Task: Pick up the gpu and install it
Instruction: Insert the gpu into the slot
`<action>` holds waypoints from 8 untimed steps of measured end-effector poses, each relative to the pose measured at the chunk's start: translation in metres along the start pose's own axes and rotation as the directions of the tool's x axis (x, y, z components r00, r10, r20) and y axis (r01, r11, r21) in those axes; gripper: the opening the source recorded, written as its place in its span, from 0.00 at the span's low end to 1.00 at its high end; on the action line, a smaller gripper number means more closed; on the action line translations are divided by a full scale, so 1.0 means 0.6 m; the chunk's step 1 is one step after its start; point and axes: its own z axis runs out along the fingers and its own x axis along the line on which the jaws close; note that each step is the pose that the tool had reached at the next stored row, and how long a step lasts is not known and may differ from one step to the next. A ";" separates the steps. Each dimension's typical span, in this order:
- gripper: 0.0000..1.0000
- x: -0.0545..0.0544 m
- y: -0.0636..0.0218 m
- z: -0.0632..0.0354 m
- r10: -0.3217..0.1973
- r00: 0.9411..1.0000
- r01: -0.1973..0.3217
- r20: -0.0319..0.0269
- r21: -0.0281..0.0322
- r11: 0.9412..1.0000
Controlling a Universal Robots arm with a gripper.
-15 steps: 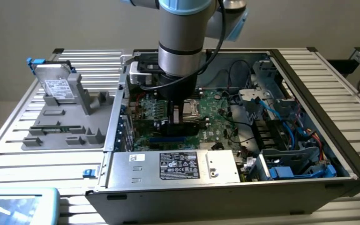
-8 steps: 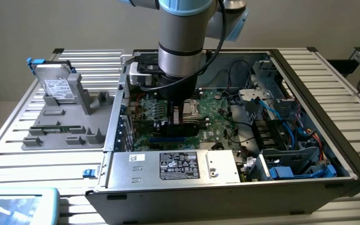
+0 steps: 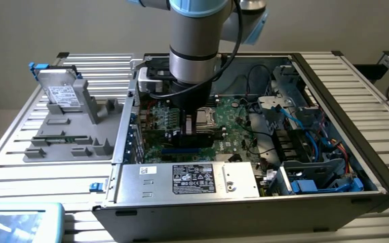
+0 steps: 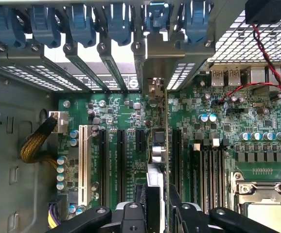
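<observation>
The gpu (image 4: 158,145) sits edge-on, clamped between the jaws of the gripper (image 4: 155,211), above the motherboard (image 4: 228,121) slots, with the arm (image 3: 194,50) vertical inside the open case (image 3: 248,215).

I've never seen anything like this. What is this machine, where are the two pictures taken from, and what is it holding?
It is a robot arm reaching down into an open computer case. One picture comes from a camera standing off the arm; the other from a camera on its wrist, looking at the green motherboard. Its end effector grips the gpu, a thin card held upright over the long slots. Beside the case, on the exterior view's left, a grey tray holds a hard drive.
</observation>
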 end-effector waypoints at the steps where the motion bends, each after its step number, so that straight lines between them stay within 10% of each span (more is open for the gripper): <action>1: 0.29 0.000 0.000 0.000 0.000 1.000 0.000 0.000 0.000 1.000; 8: 0.29 0.000 0.001 0.003 0.000 1.000 0.000 0.000 -0.002 1.000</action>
